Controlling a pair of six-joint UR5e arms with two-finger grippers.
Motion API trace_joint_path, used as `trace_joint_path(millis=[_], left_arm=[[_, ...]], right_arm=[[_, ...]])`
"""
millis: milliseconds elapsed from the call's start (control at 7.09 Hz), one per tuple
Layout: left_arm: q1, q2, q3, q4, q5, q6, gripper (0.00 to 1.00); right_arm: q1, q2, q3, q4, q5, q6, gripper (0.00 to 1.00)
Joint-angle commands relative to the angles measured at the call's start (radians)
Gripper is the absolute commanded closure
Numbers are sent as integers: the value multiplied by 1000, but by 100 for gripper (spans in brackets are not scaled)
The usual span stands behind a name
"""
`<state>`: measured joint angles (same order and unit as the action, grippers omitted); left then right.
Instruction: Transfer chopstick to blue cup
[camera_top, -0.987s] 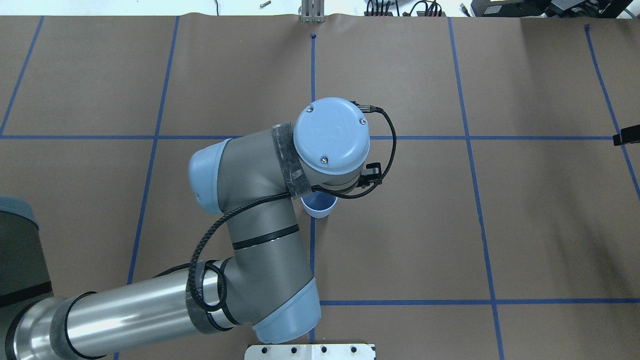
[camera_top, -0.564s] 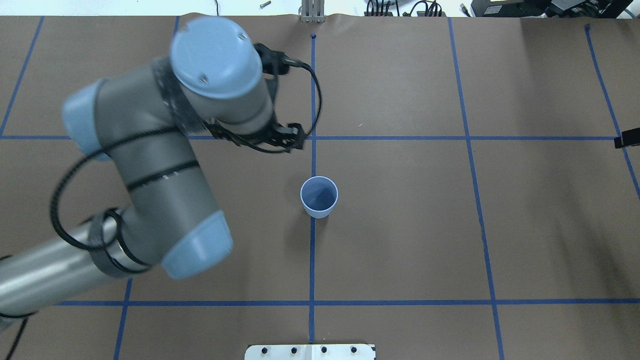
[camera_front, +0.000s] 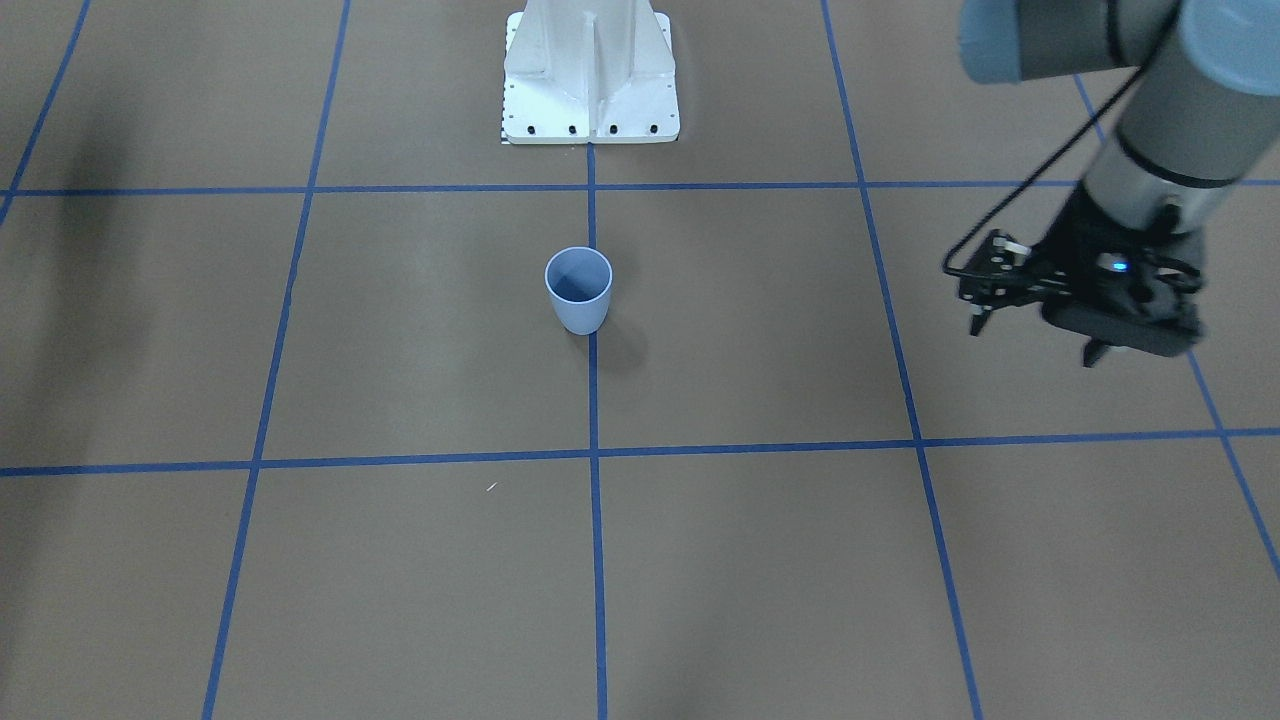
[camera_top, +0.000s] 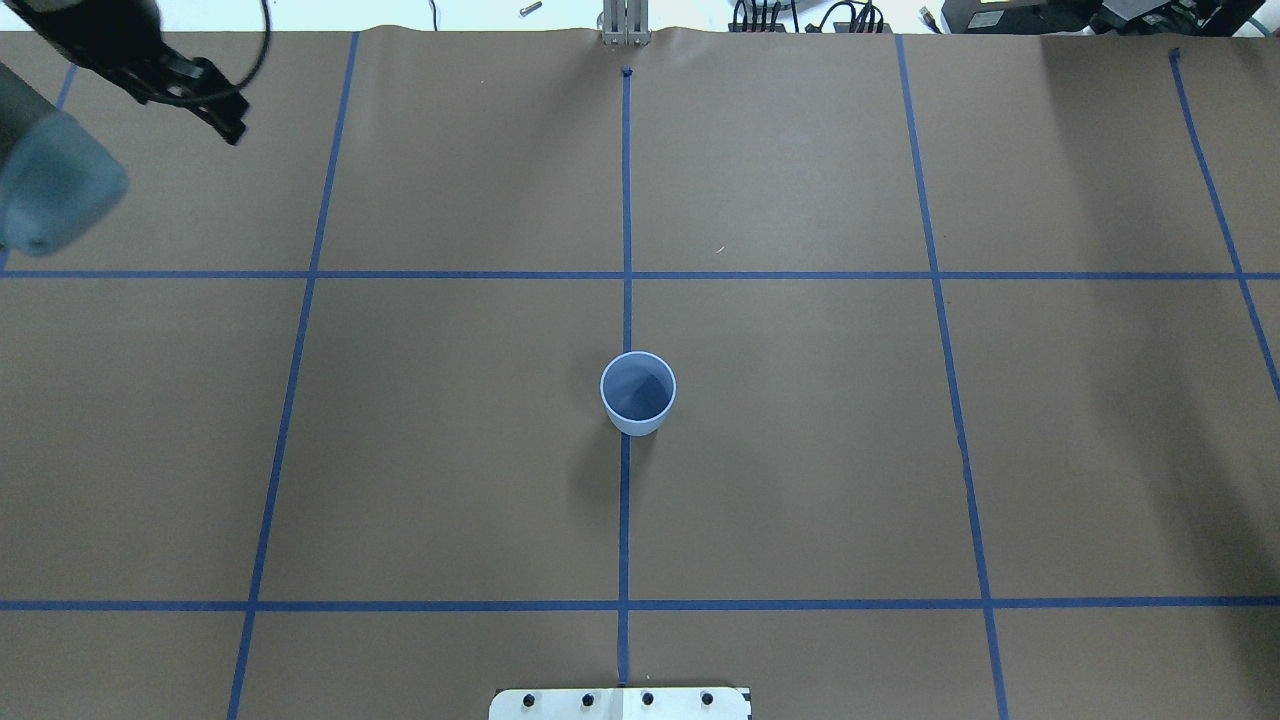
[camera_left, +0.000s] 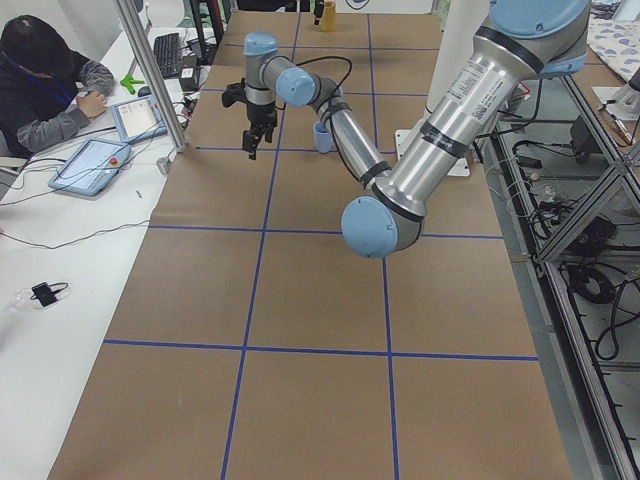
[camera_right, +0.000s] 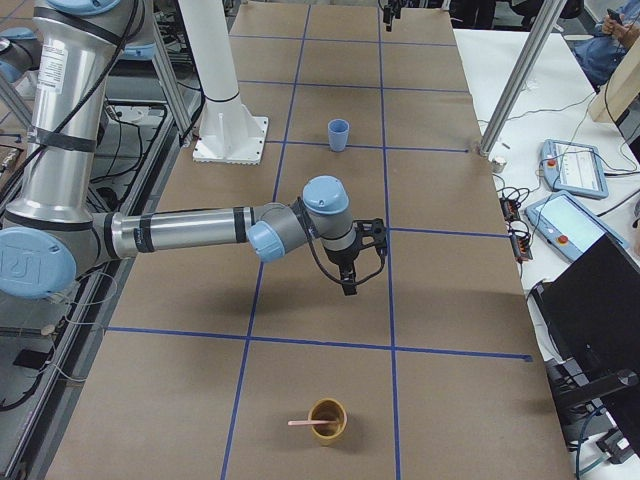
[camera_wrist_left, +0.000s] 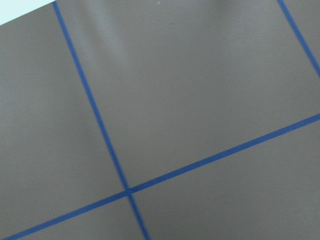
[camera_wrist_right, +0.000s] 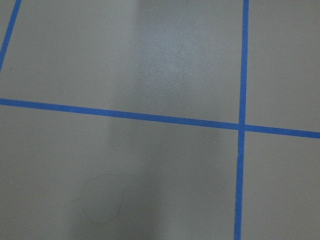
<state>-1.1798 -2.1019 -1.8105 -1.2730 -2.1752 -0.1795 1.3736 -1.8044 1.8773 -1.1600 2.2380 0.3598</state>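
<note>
Nothing is transferred yet: the blue cup (camera_top: 638, 392) stands empty mid worktop (camera_top: 800, 480), the chopstick (camera_right: 303, 423) rests in a brown cup (camera_right: 336, 430) well apart. Left claw (camera_front: 1035, 340) gapes, empty; right claw (camera_right: 350, 272), apart too

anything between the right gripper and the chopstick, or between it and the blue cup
Nothing visible. Bare paper lies between the right gripper and the chopstick, which rests in a brown cup; the stretch on to the blue cup is bare too.
</note>
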Motion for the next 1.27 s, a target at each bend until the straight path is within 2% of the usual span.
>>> trace_joint_path(millis=[0, 282, 423, 564, 705, 846, 987, 1128], left_arm=[[-217, 141, 100, -14, -145, 183, 1], [-364, 212, 227, -9, -155, 442, 1], [-407, 291, 241, -38, -153, 504, 1], [-444, 380, 241, -128, -156, 538, 1], [-445, 417, 231, -156, -156, 537, 1], [-445, 418, 231, -157, -156, 534, 1], [-445, 418, 229, -155, -156, 534, 1], [-445, 427, 227, -157, -156, 535, 1]], right_arm=[[140, -53, -23, -32, 61, -189, 0], [291, -47, -24, -235, 58, -493, 0], [358, -41, -24, -335, 55, -650, 0], [386, -32, -36, -369, 43, -759, 0], [403, -12, -91, -372, 41, -868, 0], [403, 56, -190, -376, 35, -942, 0], [406, 177, -363, -373, 34, -999, 0], [395, 248, -460, -376, 11, -1045, 1]])
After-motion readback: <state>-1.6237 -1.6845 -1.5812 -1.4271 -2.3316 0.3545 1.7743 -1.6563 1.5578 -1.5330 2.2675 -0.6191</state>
